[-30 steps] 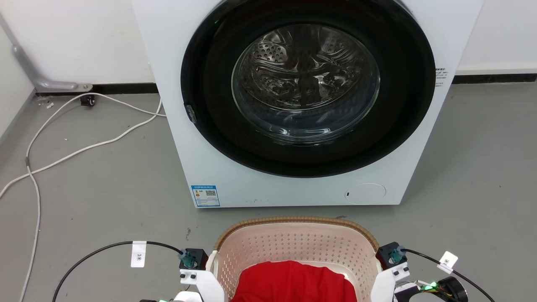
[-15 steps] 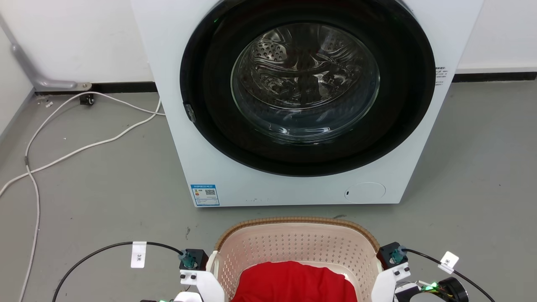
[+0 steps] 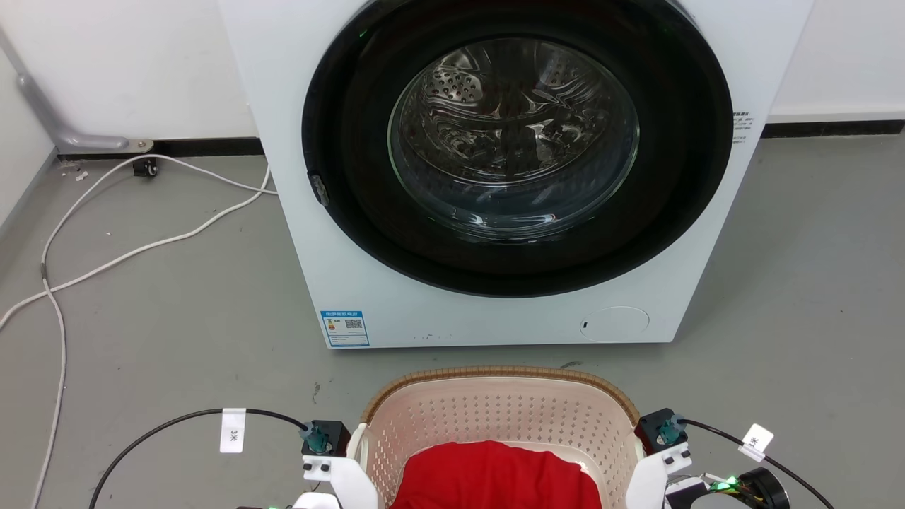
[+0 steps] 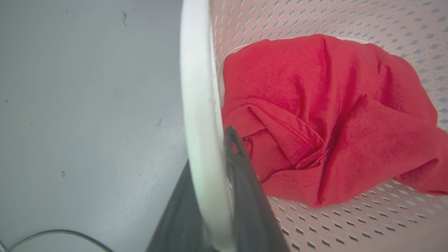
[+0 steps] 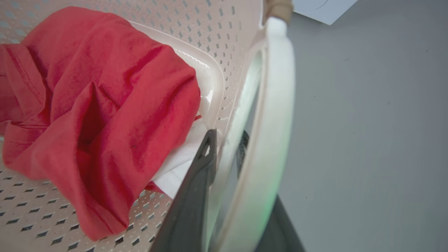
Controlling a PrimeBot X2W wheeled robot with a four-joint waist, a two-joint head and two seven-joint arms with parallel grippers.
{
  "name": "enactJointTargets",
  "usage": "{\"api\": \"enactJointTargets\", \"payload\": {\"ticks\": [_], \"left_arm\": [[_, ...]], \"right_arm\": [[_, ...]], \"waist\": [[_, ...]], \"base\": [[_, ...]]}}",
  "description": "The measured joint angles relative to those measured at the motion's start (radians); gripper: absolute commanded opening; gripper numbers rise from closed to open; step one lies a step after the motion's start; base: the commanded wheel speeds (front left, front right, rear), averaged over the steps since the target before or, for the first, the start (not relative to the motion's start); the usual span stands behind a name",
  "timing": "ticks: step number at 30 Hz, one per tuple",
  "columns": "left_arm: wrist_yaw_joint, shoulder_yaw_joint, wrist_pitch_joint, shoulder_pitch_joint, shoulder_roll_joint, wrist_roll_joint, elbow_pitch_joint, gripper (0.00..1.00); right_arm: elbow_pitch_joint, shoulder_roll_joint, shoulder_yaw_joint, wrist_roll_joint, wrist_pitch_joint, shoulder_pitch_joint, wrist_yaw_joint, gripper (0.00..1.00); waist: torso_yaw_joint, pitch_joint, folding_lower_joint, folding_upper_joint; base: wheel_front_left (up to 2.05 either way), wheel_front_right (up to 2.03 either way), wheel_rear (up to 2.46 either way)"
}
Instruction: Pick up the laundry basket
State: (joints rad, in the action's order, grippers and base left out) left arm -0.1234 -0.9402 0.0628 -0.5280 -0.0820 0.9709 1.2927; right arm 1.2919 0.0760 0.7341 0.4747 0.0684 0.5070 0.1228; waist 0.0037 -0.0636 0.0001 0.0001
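Head view: the laundry basket (image 3: 495, 410) sat at 6 o'clock beneath the washing machine (image 3: 297, 233), barely shifted over 1 second, so I judged the lift hardly begun. Left wrist: left gripper (image 4: 210, 150) clamped its left handle (image 4: 199, 87). Right wrist: right gripper (image 5: 227, 136) clamped the right handle (image 5: 276, 87).

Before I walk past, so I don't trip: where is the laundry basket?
Head view, bottom centre: the laundry basket is just before the washing machine, its side handles clasped by the left gripper and right gripper.
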Motion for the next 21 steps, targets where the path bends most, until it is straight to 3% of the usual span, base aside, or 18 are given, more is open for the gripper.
{"api": "enactJointTargets", "payload": {"ticks": [21], "left_arm": [[-0.001, -0.022, -0.001, 0.000, -0.003, 0.018, 0.000, 0.00]], "right_arm": [[0.000, 0.000, 0.004, 0.001, 0.000, -0.002, 0.000, 0.00]], "waist": [[-0.007, -0.005, 0.0000, 0.0000]], "base": [[0.00, 0.00, 0.00]]}}
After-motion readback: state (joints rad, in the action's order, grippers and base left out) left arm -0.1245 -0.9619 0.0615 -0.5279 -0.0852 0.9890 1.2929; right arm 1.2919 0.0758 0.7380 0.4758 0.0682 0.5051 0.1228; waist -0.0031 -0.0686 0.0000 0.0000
